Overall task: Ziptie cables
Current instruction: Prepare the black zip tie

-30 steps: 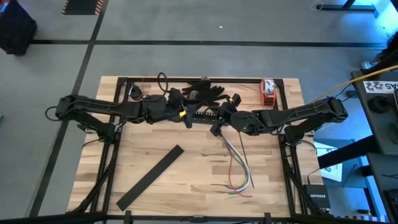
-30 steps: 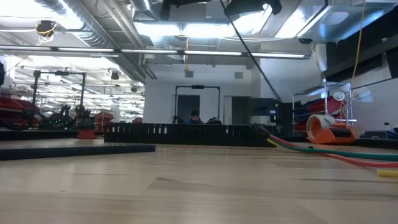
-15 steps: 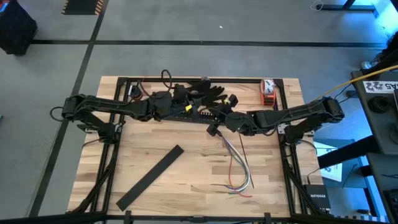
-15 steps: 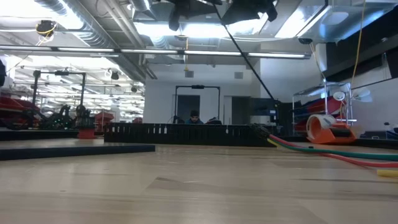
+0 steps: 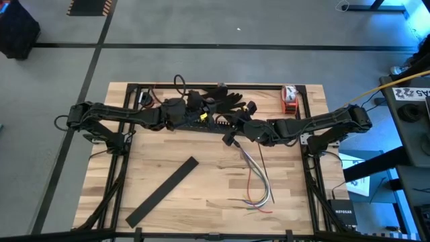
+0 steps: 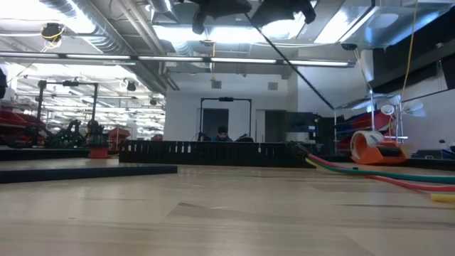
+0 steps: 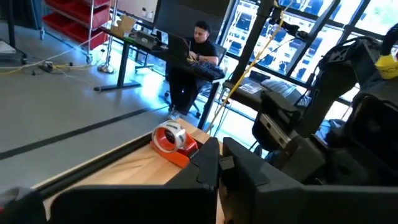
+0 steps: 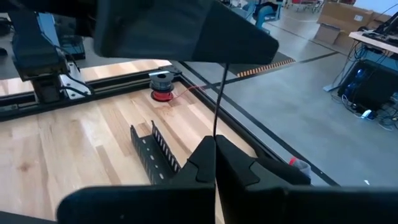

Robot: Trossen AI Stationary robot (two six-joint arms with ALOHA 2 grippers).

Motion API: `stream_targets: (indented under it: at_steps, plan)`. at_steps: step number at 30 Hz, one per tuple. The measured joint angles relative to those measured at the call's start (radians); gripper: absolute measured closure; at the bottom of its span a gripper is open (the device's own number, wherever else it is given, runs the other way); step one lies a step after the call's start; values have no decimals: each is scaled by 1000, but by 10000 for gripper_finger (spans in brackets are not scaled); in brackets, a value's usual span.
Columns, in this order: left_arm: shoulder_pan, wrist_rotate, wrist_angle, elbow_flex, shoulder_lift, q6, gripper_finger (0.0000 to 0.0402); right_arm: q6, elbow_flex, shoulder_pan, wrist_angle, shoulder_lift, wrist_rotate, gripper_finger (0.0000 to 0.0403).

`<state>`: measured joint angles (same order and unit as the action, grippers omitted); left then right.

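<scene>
Ziptie (image 8: 217,106) pinched in your right end effector (image 8: 214,149); left end effector (image 7: 220,158) closed on it too. Steer its tip around the cables (image 5: 256,176).

**Workshop behind the wooden table**

Grey concrete floor (image 5: 201,27) with dark lines at 12 o'clock. Bright ceiling lights (image 6: 213,28) overhead. Red bins on shelving (image 6: 21,128) at 9 o'clock. A person (image 7: 196,59) sits at a desk beside tall windows (image 7: 298,37)
</scene>
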<state>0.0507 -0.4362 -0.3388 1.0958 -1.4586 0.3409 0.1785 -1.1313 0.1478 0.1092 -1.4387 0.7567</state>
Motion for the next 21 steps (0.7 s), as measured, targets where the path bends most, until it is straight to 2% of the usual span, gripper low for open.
stream_targets:
  at_steps: [3,7,10,13,16,18,21]
  plan:
    - [1,5,8,0,9,-40,396,0,-1,0,3,5,-16,401]
    - [-1,56,23,0,49,-138,397,22,-91,0,138,50,-161,375]
    - [0,159,19,0,88,-217,398,16,-207,0,338,91,-249,338]
    - [1,324,23,0,118,-261,398,-6,-308,-7,541,110,-356,301]
    - [0,536,12,0,126,-293,398,-27,-338,-47,597,130,-538,275]
    - [-1,658,12,0,126,-314,399,-31,-312,-88,559,132,-683,264]
    - [0,752,15,0,126,-328,399,-44,-242,-147,425,102,-938,257]
